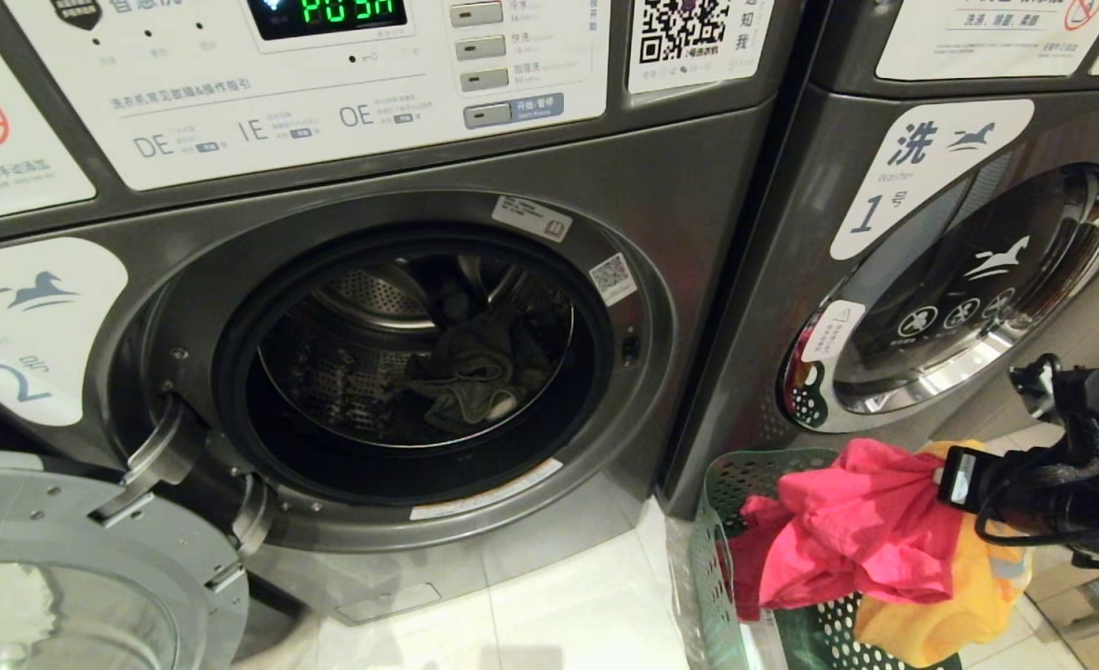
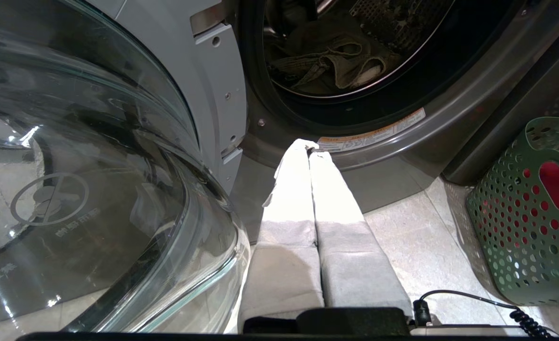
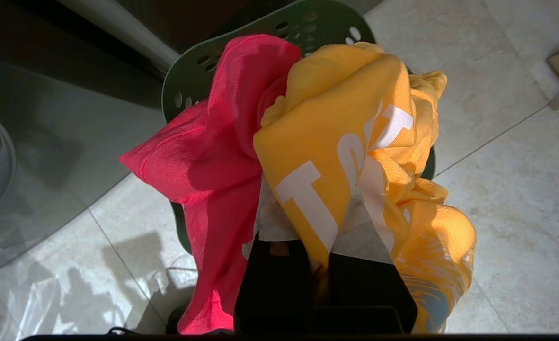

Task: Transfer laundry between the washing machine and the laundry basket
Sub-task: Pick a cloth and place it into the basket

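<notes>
The washing machine (image 1: 679,186) marked 2 stands with its door (image 1: 65,568) swung open to the left. Dark olive laundry (image 1: 475,372) lies in the drum, and the left wrist view shows this laundry (image 2: 341,61) too. The green laundry basket (image 1: 726,484) sits on the floor at the lower right. Above it my right gripper (image 3: 314,227) is shut on a yellow garment (image 3: 336,118) with white letters. A pink garment (image 3: 213,161) hangs bunched against it; whether it is pinched too I cannot tell. My left gripper (image 2: 310,147) is shut and empty, low beside the door glass (image 2: 94,166).
A second washer (image 1: 958,307), marked 1, stands to the right with its door closed, just behind the basket (image 2: 511,227). Pale floor tiles (image 1: 558,605) run between the open door and the basket. A coiled cable (image 2: 520,322) trails by my left wrist.
</notes>
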Controlling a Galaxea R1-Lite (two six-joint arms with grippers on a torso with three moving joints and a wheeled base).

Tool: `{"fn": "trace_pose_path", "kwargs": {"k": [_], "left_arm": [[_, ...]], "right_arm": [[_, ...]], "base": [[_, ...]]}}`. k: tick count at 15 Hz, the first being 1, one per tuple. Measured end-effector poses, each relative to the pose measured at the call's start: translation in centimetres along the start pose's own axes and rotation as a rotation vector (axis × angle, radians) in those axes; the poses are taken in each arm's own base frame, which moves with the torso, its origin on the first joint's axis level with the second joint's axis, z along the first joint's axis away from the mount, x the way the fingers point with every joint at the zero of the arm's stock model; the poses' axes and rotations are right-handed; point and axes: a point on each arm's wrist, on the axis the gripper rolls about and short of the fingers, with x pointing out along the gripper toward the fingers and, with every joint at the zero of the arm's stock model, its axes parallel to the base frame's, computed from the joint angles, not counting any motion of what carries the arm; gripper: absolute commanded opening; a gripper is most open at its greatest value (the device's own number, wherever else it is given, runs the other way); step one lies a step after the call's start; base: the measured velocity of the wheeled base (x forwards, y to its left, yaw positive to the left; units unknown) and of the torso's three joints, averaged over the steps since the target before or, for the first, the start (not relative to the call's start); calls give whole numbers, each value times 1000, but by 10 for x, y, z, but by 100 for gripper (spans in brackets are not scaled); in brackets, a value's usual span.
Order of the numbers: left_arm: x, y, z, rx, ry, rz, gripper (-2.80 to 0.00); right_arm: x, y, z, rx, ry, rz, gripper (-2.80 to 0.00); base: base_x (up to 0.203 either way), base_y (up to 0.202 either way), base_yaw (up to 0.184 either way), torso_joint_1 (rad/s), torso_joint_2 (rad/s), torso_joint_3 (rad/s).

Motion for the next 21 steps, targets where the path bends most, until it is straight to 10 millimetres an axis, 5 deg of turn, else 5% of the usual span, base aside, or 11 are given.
{"fn": "trace_pose_path", "kwargs": {"k": [2,4,9,13,14,17,21], "left_arm": [[0,0,0,0,0,0,-280],[0,0,0,0,0,0,-280],[0,0,0,0,0,0,-280],[0,0,0,0,0,0,-280],[0,0,0,0,0,0,-280],[0,0,0,0,0,0,-280],[0,0,0,0,0,0,-280]], "right_arm": [[16,2,4,14,21,6,-280],[30,5,8,19,31,4,0],[59,5,18,27,39,-16,0],[57,4,18,26,36,-14,0],[50,4,20,26,26,-7,-280],[12,0,22,9,-34,25,-280],[-62,-11,10,-51,-135,104,-280]], "base": [[0,0,0,0,0,0],[0,0,0,0,0,0],[0,0,0,0,0,0],[0,0,0,0,0,0],[0,0,0,0,0,0],[0,0,0,0,0,0],[0,0,0,0,0,0]]}}
